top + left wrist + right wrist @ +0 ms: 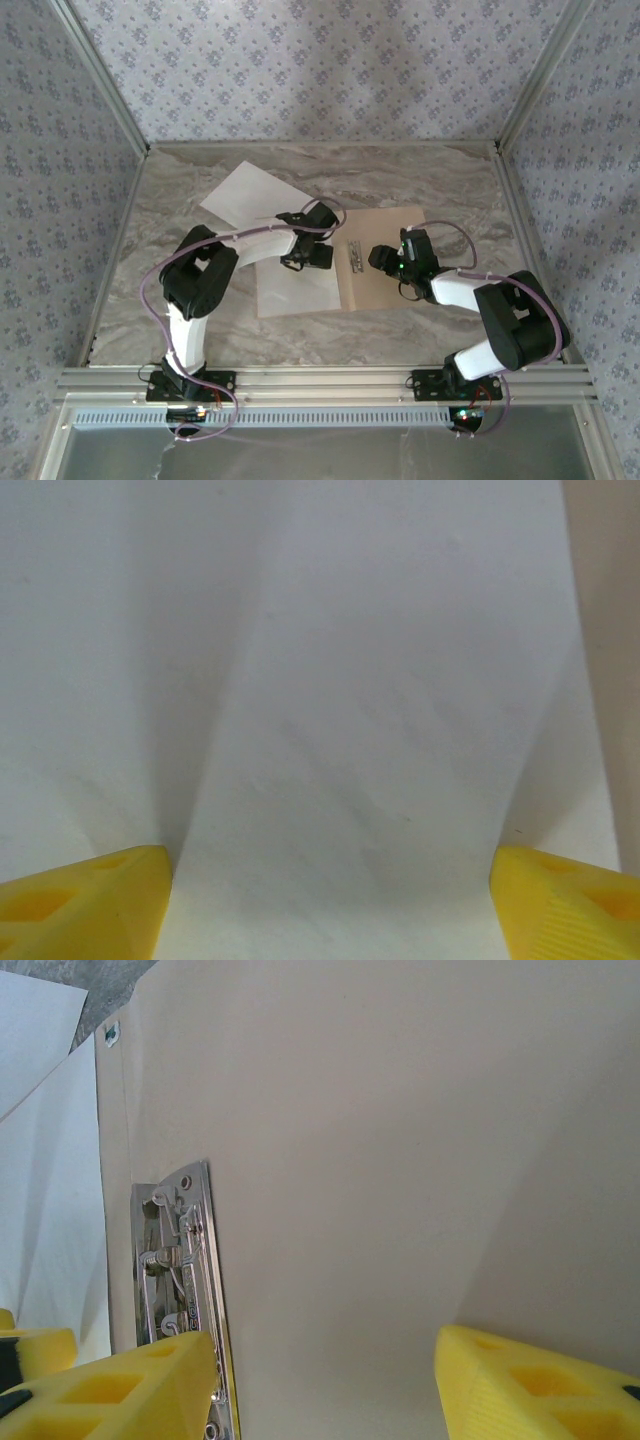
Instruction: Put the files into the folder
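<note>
The tan folder lies open on the table, its metal clip along the spine. One white sheet lies over the folder's left half, and a second sheet lies behind it at the back left. My left gripper is open, low over the nearer sheet, with yellow fingertips spread wide and nothing between them. My right gripper is open over the bare right half, just right of the clip. Its left fingertip is beside the clip.
The marble-patterned table is fenced by aluminium rails and patterned walls. A strip of tan folder borders the sheet on the right in the left wrist view. The white sheet lies left of the spine in the right wrist view.
</note>
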Robot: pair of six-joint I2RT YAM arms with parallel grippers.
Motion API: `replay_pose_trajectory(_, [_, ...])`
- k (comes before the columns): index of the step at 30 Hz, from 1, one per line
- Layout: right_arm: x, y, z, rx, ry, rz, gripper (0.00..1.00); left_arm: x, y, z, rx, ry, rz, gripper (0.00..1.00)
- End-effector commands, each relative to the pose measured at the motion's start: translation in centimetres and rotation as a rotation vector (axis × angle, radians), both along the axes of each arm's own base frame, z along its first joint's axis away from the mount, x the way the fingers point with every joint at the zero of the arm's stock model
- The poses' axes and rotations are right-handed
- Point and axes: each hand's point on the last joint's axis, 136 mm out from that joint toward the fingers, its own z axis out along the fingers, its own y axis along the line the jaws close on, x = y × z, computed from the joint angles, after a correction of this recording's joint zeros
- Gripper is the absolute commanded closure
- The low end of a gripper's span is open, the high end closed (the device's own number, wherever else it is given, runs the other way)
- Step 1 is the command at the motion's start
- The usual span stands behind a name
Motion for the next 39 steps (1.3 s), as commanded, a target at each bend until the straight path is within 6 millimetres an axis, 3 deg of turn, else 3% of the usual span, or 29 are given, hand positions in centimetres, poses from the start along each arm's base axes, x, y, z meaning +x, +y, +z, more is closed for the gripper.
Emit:
replay_pose_trajectory(1, [-3.7, -0.7, -4.3, -0.051, 0.197, 0.001, 0.38, -1.0, 0.8, -1.9, 0.035, 0.055, 0.004, 0.18])
replay_pose_trajectory(9, [-3.9, -0.5, -4.7, -0.049, 0.208, 0.005, 0.38, -1.7, -1.0, -2.0, -0.016, 0.068, -0.075, 0.20])
replay_pose_trajectory(16, [-3.9, -0.3, -4.8, -0.049, 0.211, 0.006, 0.38, -1.9, -1.0, -2.0, -0.012, 0.063, -0.111, 0.20])
replay_pose_trajectory(39, [-4.3, -0.4, -5.3, -0.055, 0.226, 0.002, 0.37, -2.4, 1.8, -2.3, 0.149, 0.072, -0.175, 0.21])
